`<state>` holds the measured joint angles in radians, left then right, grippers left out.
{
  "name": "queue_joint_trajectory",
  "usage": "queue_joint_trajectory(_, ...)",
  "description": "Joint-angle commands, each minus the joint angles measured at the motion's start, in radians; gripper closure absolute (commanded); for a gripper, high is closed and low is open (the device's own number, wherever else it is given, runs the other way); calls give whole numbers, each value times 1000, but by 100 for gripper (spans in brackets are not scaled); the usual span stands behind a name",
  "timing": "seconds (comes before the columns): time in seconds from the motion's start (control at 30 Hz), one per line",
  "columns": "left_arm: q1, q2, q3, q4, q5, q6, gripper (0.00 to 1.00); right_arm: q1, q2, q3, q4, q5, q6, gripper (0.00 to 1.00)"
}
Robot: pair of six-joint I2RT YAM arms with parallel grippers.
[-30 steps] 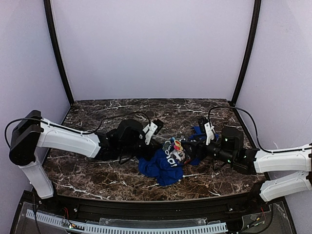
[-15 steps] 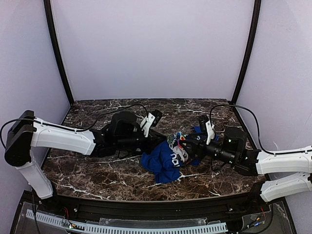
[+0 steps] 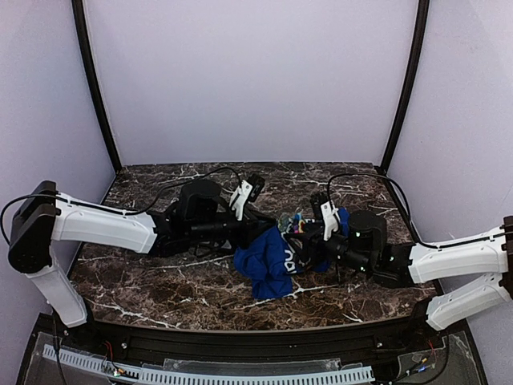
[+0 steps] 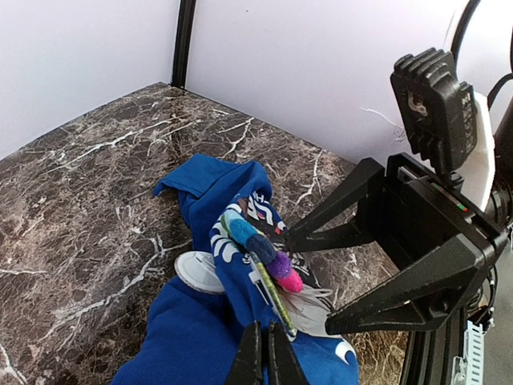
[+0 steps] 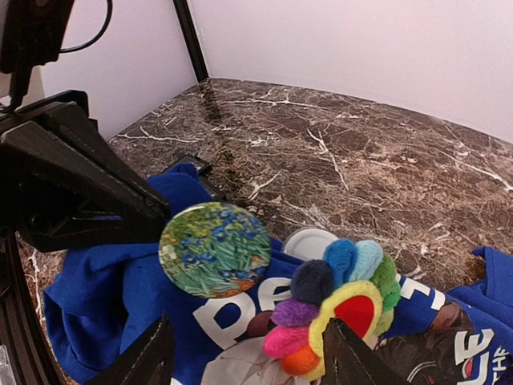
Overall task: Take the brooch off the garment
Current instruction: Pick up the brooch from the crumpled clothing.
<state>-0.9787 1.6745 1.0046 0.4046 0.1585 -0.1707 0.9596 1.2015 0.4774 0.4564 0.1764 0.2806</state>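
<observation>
The blue garment [image 3: 268, 261] with white lettering lies bunched at mid-table. Its brooch [image 5: 345, 309], a round badge with a green and blue painting, sits on a raised fold and shows edge-on in the left wrist view [image 4: 272, 257]. My left gripper [image 4: 262, 353] is shut on the edge of the brooch. My right gripper [image 5: 252, 353] is open, facing the left one. Its fingers [image 5: 152, 357] straddle the cloth just below the brooch, not touching it.
A plush flower [image 5: 215, 249] with a yellow ring, red centre and coloured petals lies beside the brooch. A white disc [image 5: 313, 241] lies behind the fold. More blue cloth [image 5: 497, 273] trails to the right. A small dark tray [image 5: 188, 164] sits behind the garment.
My left gripper has moved slightly back. The right gripper has moved left up to the brooch, and its jaws have narrowed.
</observation>
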Motion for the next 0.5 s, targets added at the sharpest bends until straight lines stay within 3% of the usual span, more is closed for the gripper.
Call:
queue_joint_trajectory(0.0, 18, 6, -2, 67, 33, -43, 99, 40, -3, 37, 12, 41, -23, 38)
queue_joint_trajectory(0.2, 23, 20, 1, 65, 41, -59, 99, 48, 0, 33, 55, -15, 4, 46)
queue_joint_trajectory(0.47, 22, 19, -24, 79, 40, -68, 99, 76, 124, 125, 47, 6, 6, 52)
